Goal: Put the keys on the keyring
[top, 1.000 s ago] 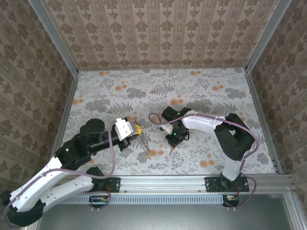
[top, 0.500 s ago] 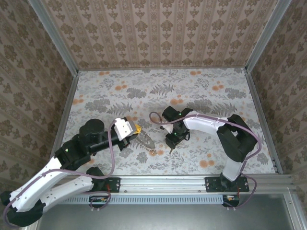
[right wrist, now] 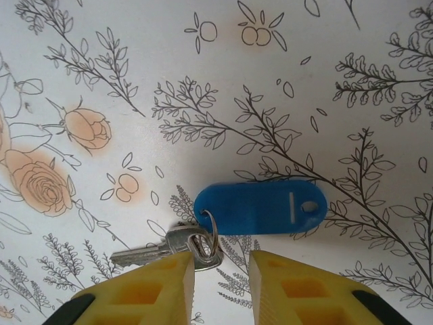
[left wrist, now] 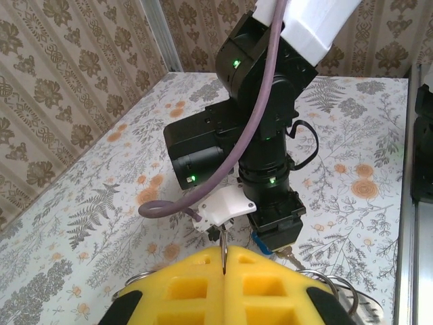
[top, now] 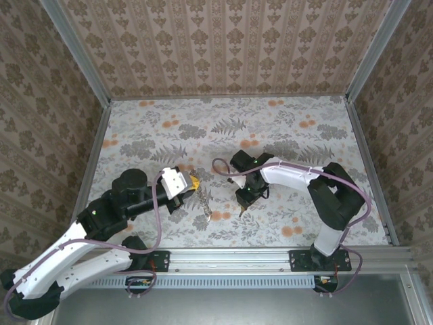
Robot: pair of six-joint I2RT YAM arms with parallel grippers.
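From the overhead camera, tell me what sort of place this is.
Most likely a walled robot test cell: damask wallpaper panels in aluminium framing, a floral-print tabletop, and a left arm and right arm bolted to a rail at its near edge.

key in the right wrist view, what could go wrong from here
1. The right gripper straddles just the small ring of the key; closing could pinch it flat on the table and slip off.
2. The keyring dangles loose from the left gripper, so it may swing and be hard to thread.

No legible text or markings
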